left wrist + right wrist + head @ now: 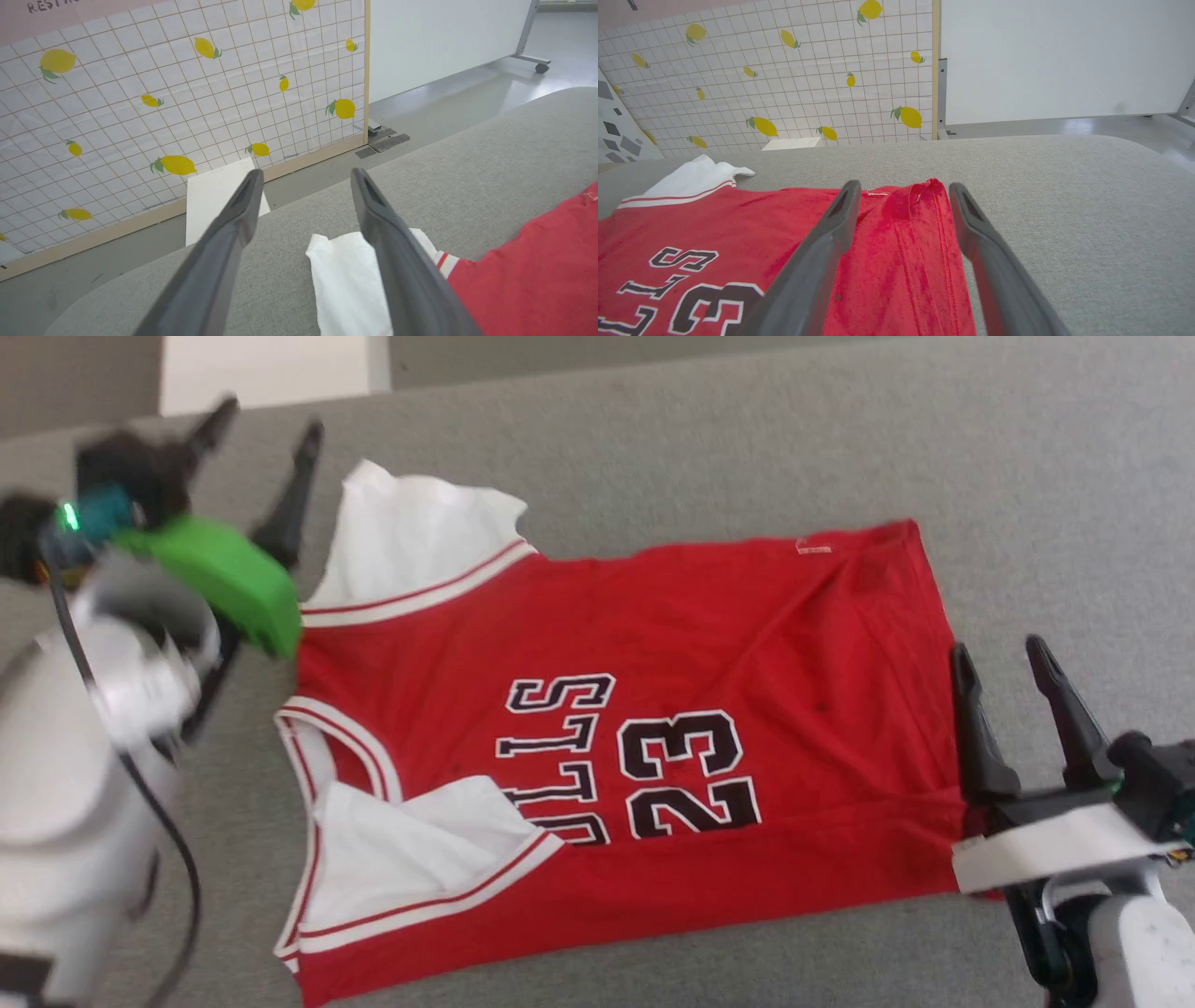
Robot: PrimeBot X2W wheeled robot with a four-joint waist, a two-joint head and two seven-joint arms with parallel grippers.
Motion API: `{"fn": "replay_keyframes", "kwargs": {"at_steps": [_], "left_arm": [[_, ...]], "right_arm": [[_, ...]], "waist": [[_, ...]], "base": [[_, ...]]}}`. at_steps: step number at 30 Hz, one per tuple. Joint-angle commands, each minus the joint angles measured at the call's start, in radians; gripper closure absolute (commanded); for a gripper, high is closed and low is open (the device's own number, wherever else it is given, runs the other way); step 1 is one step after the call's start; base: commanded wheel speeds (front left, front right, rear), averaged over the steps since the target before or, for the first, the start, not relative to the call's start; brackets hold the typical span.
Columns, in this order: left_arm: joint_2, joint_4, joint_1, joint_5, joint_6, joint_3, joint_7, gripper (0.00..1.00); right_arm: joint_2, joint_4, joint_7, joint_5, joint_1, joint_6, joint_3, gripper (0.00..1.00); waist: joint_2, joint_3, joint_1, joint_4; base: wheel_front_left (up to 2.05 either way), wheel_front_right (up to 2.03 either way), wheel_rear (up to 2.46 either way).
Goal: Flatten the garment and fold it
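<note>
The red garment lies spread on the grey table, collar to the left, hem to the right, with black "23" lettering facing up. Its far white sleeve sticks out at the top left; the near sleeve is folded in over the chest. My left gripper hovers open beside the far sleeve, nothing between its fingers. My right gripper stands open at the hem's near corner, its fingers straddling the hem edge in the right wrist view.
The grey padded table stretches around the shirt, with bare room to the right and far side. Beyond its far edge stand a lemon-patterned panel, a white board on the floor and a white partition.
</note>
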Motion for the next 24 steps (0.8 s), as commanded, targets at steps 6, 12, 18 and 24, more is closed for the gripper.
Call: {"fn": "replay_keyframes", "kwargs": {"at_steps": [6,12,18,24], "left_arm": [[0.014,0.162,-0.222,-0.068,-0.062,-0.014,0.211,0.00],[0.035,0.256,-0.348,-0.125,-0.040,-0.004,0.461,0.00],[0.075,0.264,-0.383,-0.159,0.026,0.003,0.685,0.00],[0.110,0.217,-0.340,-0.183,0.104,0.001,0.859,0.00]], "right_arm": [[0.028,-0.003,-0.023,-0.021,-0.068,-0.001,0.023,0.00],[0.045,0.001,-0.036,-0.017,-0.107,-0.001,0.052,0.00],[0.054,0.013,-0.042,-0.006,-0.123,-0.001,0.083,0.00],[0.059,0.023,-0.046,-0.001,-0.126,-0.001,0.084,0.00]], "waist": [[0.0000,0.168,0.0000,-0.101],[0.0000,0.229,0.0000,-0.149],[0.0000,0.262,0.0000,-0.182],[0.0000,0.270,0.0000,-0.195]], "base": [[0.00,0.00,0.00],[0.00,0.00,0.00],[0.00,0.00,0.00],[0.00,0.00,0.00]]}}
